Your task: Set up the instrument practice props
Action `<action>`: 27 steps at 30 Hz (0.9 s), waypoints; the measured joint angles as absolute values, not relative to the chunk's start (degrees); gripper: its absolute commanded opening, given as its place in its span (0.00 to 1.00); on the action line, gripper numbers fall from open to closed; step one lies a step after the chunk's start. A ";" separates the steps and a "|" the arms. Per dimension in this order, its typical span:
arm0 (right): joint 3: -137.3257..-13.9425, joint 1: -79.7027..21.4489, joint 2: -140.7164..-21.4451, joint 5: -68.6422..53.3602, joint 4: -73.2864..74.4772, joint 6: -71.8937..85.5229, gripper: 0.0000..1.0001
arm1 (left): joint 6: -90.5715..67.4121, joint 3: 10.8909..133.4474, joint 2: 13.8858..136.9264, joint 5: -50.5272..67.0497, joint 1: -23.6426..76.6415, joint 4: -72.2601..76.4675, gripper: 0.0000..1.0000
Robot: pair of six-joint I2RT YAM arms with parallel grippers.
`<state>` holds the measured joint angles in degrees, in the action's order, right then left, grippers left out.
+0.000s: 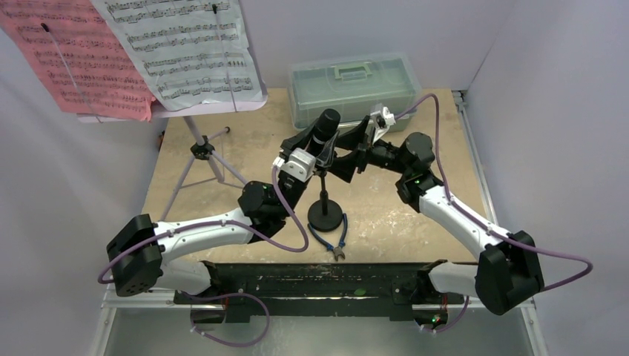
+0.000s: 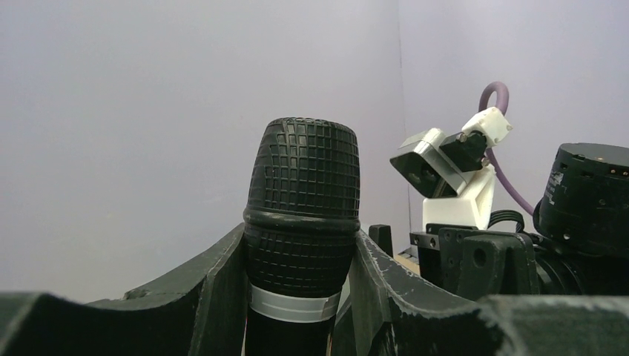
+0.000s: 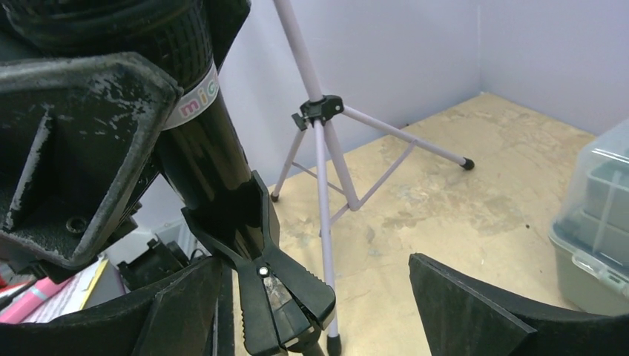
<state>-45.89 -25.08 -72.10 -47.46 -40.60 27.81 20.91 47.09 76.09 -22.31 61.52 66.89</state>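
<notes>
Worn tan tabletop [image 1: 415, 215], pale lilac walls round it. Nearest the arm bases, low under both sets of fingers, blue-handled pliers [image 1: 334, 241] lay just beside the disc foot of the black round-based stand [image 1: 325, 217].

Left gripper [image 2: 302, 256] was clamped on the black mesh-headed microphone [image 2: 303, 178], one finger each side at the collar under the head, mic upright between them. Right gripper [image 3: 315, 293] was spread wide and held nothing. The stand's black plastic clip [image 3: 259, 267] sat in its gap, close to one finger and well off the other. The mic shaft ran down into that clip.

My read: the step in hand was seating the mic on its stand, and it was nearly done. The next move likely calls for the left fingers to let go and back off straight. Any sideways drag could tip the stand. The right could pinch the clip to steady it.

Beyond the right fingers stood the pale lilac tripod music stand [image 3: 320, 148], carrying a pink sheet of music [image 1: 74, 59] and a white sheet of music [image 1: 185, 52]. Farthest out was the translucent green lidded toolbox [image 1: 352, 89].

Couldn't tell whether the mic was fully home in the clip. The stand's pole was mostly clear of the arms. The mic's tail was cut off in the left wrist view, and its label showed only "mic". The music stand's desk was covered by the sheets and cropped.
</notes>
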 measured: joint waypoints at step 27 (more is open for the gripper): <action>-50.26 -25.12 -51.24 -28.56 0.25 16.93 0.99 | 2.42 47.72 60.25 -20.71 61.56 35.68 0.89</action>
